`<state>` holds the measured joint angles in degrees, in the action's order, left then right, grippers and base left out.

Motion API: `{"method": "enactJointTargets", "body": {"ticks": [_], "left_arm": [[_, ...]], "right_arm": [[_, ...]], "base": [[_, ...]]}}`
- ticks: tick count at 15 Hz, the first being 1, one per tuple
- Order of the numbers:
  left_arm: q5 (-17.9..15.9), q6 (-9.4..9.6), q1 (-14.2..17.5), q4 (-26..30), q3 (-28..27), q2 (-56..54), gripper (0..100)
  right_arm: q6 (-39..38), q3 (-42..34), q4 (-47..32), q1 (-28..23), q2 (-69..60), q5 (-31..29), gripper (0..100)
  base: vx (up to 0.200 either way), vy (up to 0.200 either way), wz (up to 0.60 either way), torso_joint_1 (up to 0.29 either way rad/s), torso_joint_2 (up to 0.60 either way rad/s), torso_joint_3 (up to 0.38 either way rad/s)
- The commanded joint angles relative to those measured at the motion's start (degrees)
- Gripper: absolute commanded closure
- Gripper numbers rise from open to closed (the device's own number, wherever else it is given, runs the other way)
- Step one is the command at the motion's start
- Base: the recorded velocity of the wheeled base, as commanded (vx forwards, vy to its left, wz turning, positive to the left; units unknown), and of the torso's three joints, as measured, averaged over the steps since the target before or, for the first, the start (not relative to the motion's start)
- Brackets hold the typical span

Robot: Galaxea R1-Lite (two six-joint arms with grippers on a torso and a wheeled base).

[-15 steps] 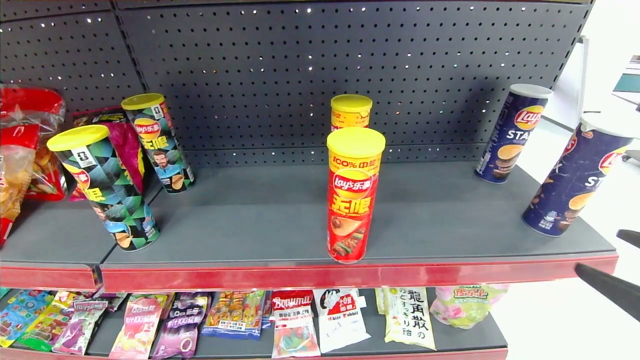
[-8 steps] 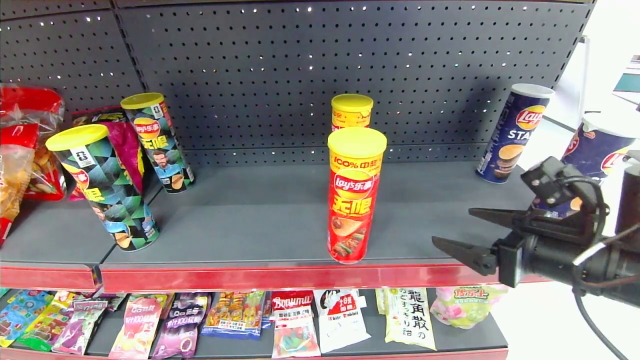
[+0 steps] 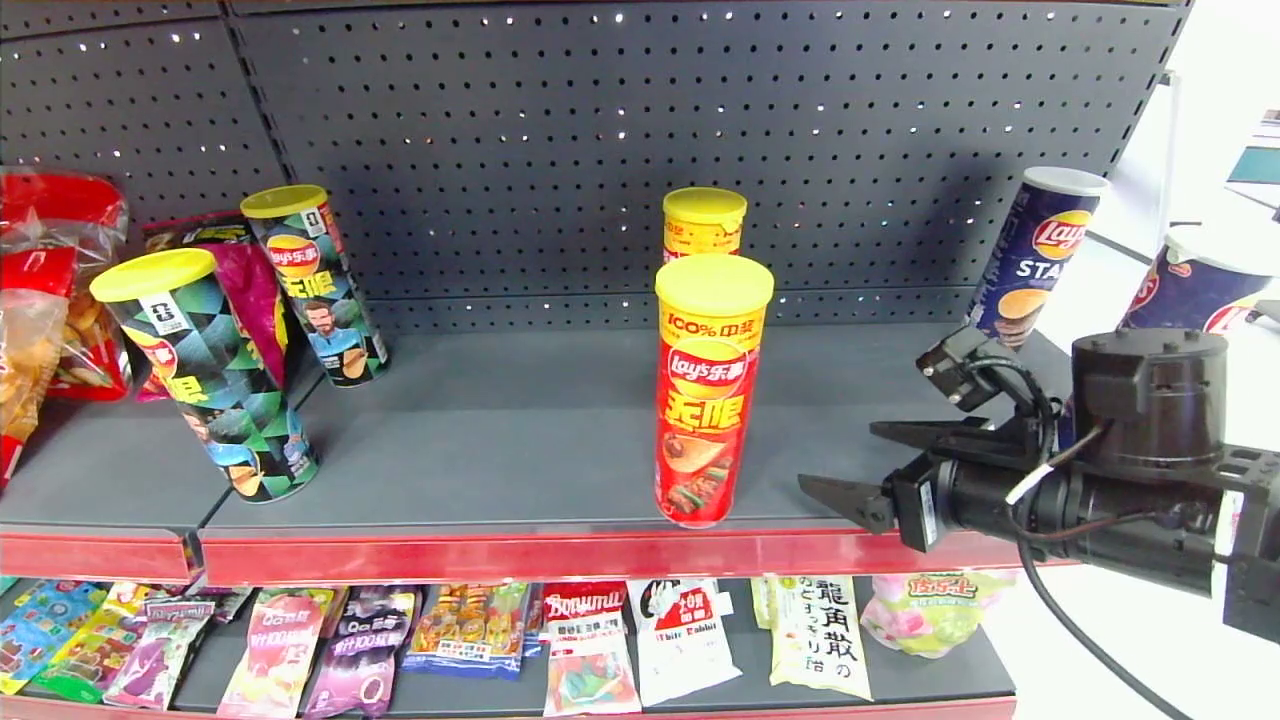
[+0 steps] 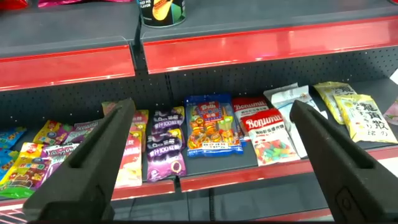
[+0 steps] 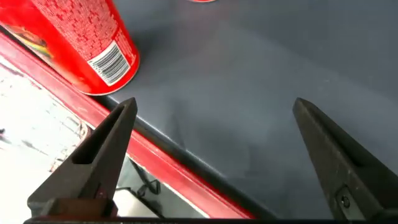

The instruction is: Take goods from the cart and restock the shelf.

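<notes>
**Shelf (image 3: 520, 430), read left to right.** Two green cans (image 3: 205, 375) stand at the left end. A red can (image 3: 710, 400) stands upright mid-shelf, right at the front lip (image 3: 500, 555). The right gripper (image 3: 840, 458) hovers just beside it, with its fingers spread and nothing between them. Blue cans (image 3: 1035, 260) close the right end.

**Risk.** The red can is tall, narrow and at the edge. A leftward sweep of the near finger would likely tip it over the lip.

**Views.**
- The left wrist view adds the left gripper (image 4: 209, 104), likewise spread and empty, facing packets (image 4: 211, 124) on the lower shelf (image 4: 249, 177).
- The right wrist view shows the red can's base close behind the lip and apart from the finger, a gap harder to judge from the head view.
</notes>
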<state>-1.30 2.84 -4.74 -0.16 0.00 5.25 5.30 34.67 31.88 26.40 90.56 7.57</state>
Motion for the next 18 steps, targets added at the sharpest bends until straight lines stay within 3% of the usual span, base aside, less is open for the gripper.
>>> {"method": "enactJointTargets", "body": {"ticks": [1, 9, 18], "left_arm": [[0.0, -0.03, 0.0, 0.0, 0.0, 0.2, 0], [0.1, -0.47, 0.0, 0.0, 0.0, 0.2, 0], [0.2, -0.56, 0.0, 0.0, 0.0, 0.2, 0]], "right_arm": [[0.0, 1.5, 0.0, 0.4, 2.9, -0.3, 0], [0.1, 5.0, 0.0, 4.3, 7.3, -1.7, 0], [0.1, 6.6, 0.1, 4.5, 9.3, -2.4, 0]], "base": [[0.000, 0.000, 0.00, 0.000, 0.00, 0.000], [0.000, 0.000, 0.00, 0.000, 0.00, 0.000], [0.000, 0.000, 0.00, 0.000, 0.00, 0.000]]}}
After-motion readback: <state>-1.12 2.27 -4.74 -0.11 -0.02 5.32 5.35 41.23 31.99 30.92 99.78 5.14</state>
